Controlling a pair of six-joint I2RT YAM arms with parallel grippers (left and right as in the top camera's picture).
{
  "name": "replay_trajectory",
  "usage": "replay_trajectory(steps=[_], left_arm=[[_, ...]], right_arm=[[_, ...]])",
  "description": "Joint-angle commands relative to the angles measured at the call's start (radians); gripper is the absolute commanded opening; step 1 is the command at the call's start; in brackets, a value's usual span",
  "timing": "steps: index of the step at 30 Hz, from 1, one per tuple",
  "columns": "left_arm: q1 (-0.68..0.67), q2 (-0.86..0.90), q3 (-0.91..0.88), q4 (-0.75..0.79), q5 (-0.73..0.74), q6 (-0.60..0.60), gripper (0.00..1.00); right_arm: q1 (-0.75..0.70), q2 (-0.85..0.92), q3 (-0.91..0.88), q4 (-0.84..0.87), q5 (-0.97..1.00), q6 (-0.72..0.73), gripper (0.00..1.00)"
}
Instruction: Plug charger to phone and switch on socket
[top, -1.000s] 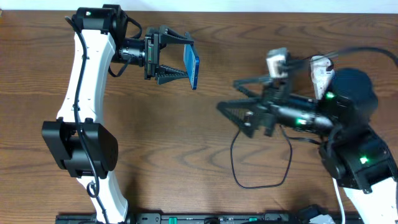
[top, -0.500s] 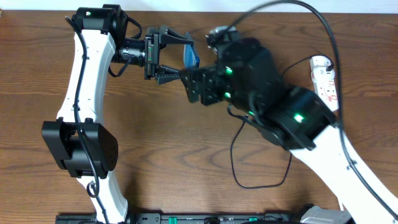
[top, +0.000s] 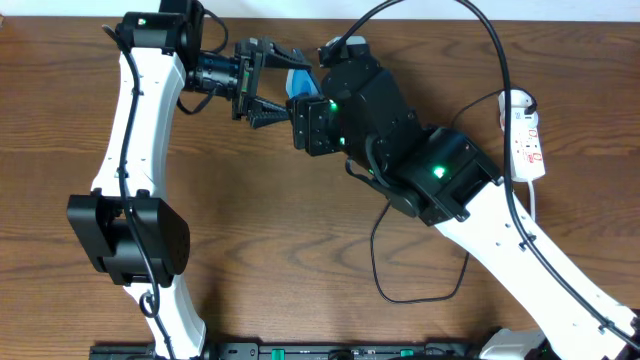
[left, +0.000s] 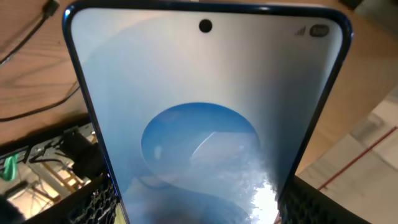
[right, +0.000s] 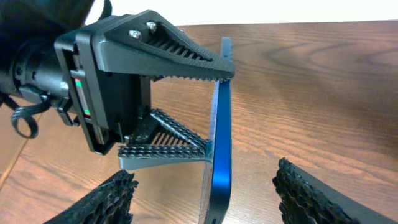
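Thin black charger cable (top: 373, 255) loops on the wooden counter (top: 260, 240) at lower centre. The right jaws, apart and empty, flank the slim blue-screened phone (right: 222, 143), clamped on edge in the left jaws, upper centre. A nudge could twist it loose. A second earlier, the right arm sat centre-right.

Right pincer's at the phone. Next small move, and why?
Probably close the right pincer gently on the phone. It is open, straddling the phone's edge, which the left pincer holds upright. The charger lies on the table, in neither pincer, so a handover or steadying grip seems to come before plugging.
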Motion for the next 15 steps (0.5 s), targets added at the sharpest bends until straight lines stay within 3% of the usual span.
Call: replay_trajectory(steps=[1,7,15], left_arm=[[-0.002,-0.042,0.008,0.016,0.002,-0.095,0.74],[-0.002,-0.042,0.008,0.014,0.020,-0.135,0.74],[-0.002,-0.042,0.008,0.014,0.053,-0.130,0.74]], right_arm=[[0.010,0.034,0.023,-0.009,0.046,0.056,0.70],[0.009,0.043,0.023,-0.008,0.048,0.092,0.64],[0.006,0.043,0.023,0.000,0.069,0.092,0.46]])
